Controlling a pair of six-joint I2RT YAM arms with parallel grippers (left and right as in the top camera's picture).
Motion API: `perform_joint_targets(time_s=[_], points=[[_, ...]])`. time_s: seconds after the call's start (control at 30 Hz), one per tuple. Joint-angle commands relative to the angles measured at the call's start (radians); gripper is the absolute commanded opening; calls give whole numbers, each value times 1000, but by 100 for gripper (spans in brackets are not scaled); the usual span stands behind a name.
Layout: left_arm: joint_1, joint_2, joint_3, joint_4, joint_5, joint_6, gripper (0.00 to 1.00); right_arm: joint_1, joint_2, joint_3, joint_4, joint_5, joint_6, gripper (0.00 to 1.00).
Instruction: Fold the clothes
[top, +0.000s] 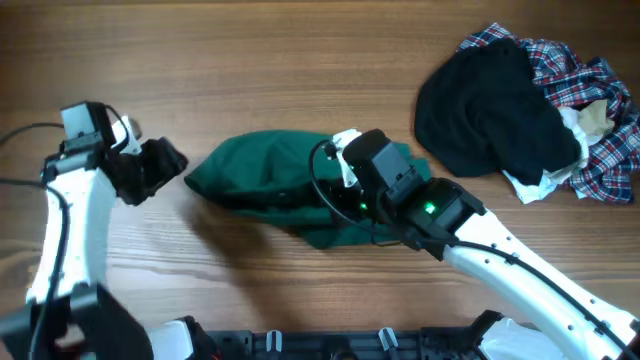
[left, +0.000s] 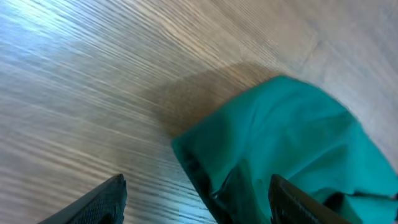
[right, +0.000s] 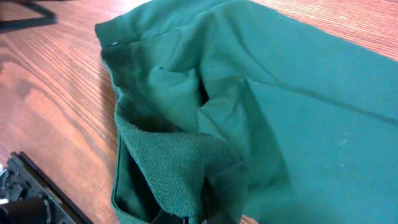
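green garment (top: 255, 170) bunched mid-desk (top: 300, 60), long axis left-right. left gripper (top: 165, 170) just off its left end, jaws spread. right gripper (top: 345, 160) over right half, jaws hidden, can't tell.

Soft, thin dark green cloth garment (top: 262, 172), bunched into a rumpled, loosely folded heap near the centre of the wooden table (top: 300, 60). Its ribbed hem band (right: 171, 163) lies turned over along one edge, the layers gaping.

Clothes (right: 298, 124): soft matt green cloth, ribbed knit at hem band; bench (top: 300, 60): smooth wood-grain surface, faint sheen
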Motion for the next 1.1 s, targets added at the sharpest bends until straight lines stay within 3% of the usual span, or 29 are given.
perform_joint_targets(time_s=[0.0,0.07,0.27,0.63,0.87,1.0,1.07], points=[[-17,111,10,22,129,166,73,-1,0,3,2,-39,-32,4],[-17,159,10,25,129,233,73,-1,0,3,2,-39,-41,4],[-17,175,10,57,129,233,79,-1,0,3,6,-39,-50,4],[-141,203,10,155,90,229,69,-1,0,3,6,-40,-50,4],[-140,249,10,153,16,229,64,-2,0,3,8,-35,-51,4],[-102,246,10,79,-45,230,63,-5,0,3,19,-35,-51,4],[-104,246,10,70,-45,230,55,-5,0,3,29,-36,-50,4]])
